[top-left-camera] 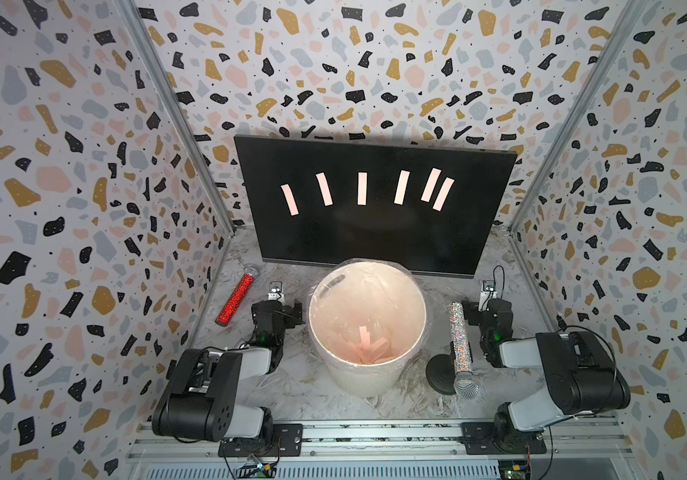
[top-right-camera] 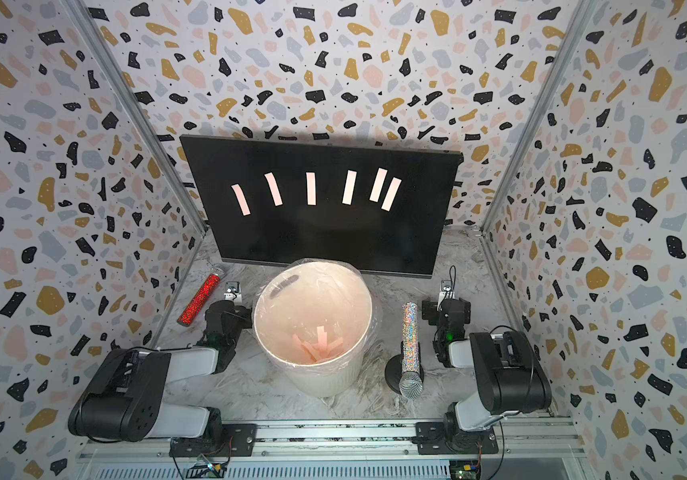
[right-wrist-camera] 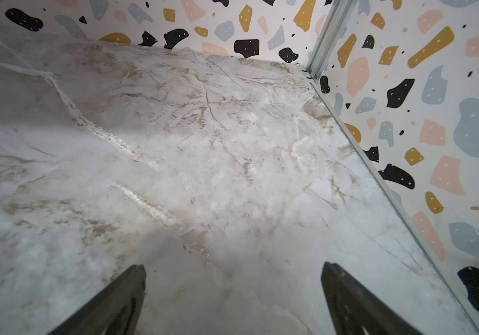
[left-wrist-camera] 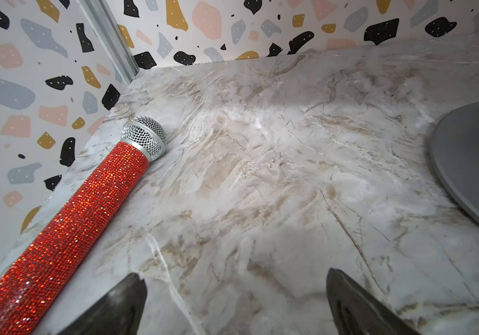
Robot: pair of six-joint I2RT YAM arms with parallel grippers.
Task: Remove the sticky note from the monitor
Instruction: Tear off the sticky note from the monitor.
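Marble table [top-left-camera: 291, 386]; 6 sticky notes [top-left-camera: 362, 188] on monitor [top-left-camera: 375, 237], in both top views only.

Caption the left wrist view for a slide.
Open left gripper over marble tabletop; red rhinestone microphone lying along the terrazzo wall, grey round base nearby.

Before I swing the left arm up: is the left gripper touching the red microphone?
Apart. The left wrist view shows bare table between the left gripper and the red microphone.
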